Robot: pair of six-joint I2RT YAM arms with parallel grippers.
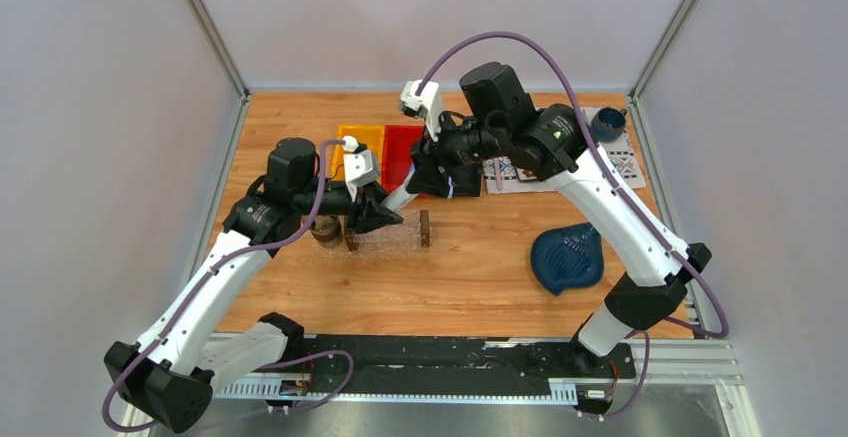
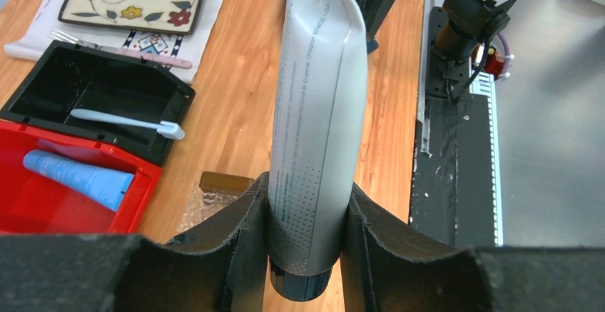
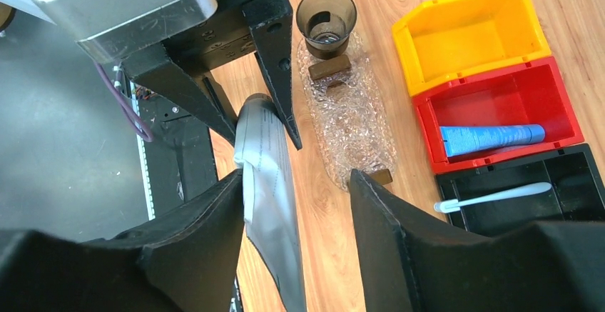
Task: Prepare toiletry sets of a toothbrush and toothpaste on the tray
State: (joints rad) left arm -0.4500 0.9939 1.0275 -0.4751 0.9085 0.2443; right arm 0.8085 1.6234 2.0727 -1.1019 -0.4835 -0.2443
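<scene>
Left wrist view shows the left gripper (image 2: 307, 205) clenched on the white-grey toothpaste tube (image 2: 317, 112) near its cap, above the table (image 2: 235, 98). Right gripper (image 3: 296, 183) jaws stand released either side of the crimped end, one close against it. The tray (image 3: 349, 119) carries no set; toothbrush (image 3: 492, 196) and blue tube (image 3: 492, 139) lie in their bins. Risk: a careless right-arm retreat could snag the tube and skew it in the grip.

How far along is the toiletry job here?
Done: nothing; the tray holds no items. In hand: the left hand grips the grey tube, with the right hand open around its other end. Left: place that tube, then the blue tube from the red bin and the toothbrush from the black bin.
</scene>
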